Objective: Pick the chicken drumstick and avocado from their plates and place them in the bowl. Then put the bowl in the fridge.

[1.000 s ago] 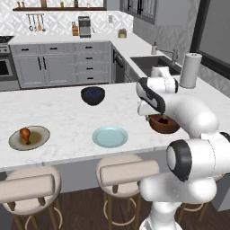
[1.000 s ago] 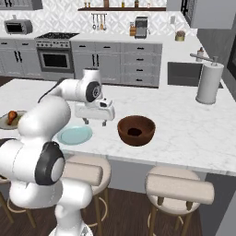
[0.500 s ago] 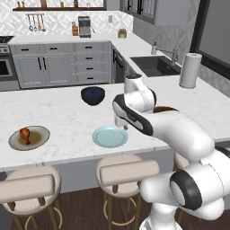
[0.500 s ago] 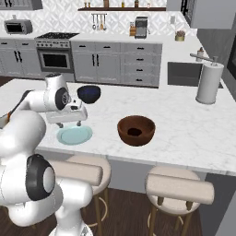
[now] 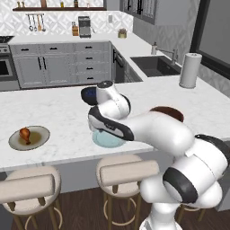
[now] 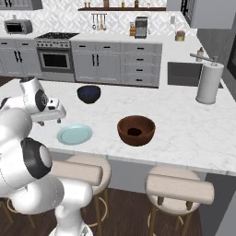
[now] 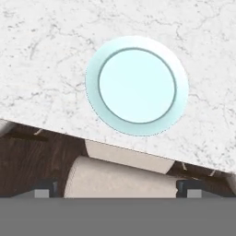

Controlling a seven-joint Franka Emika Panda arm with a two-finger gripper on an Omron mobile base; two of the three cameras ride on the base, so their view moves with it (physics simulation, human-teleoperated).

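Observation:
The chicken drumstick (image 5: 24, 134) lies on the tan plate (image 5: 39, 139) at the left end of the counter. The pale blue-green plate (image 7: 137, 85) (image 6: 74, 133) is bare, and my gripper (image 6: 47, 121) (image 7: 117, 186) hangs above its near left side, open, with nothing between its wide-set fingertips (image 7: 46, 186). The reddish-brown bowl (image 6: 136, 130) stands right of that plate; a small dark oval at its bottom (image 6: 134, 132) looks like the avocado. My arm hides most of the bowl (image 5: 168, 111) in the left base view. The fridge is out of view.
A dark blue-black bowl (image 6: 89, 93) stands farther back on the counter. A paper towel roll (image 6: 208, 83) stands at the far right by the sink (image 5: 156, 65). Padded stools (image 6: 179, 189) line the counter's near edge, one under the hand (image 7: 124, 177).
My arm has swung left along the counter, from over the reddish-brown bowl to above the pale blue-green plate. The gripper has stayed open throughout.

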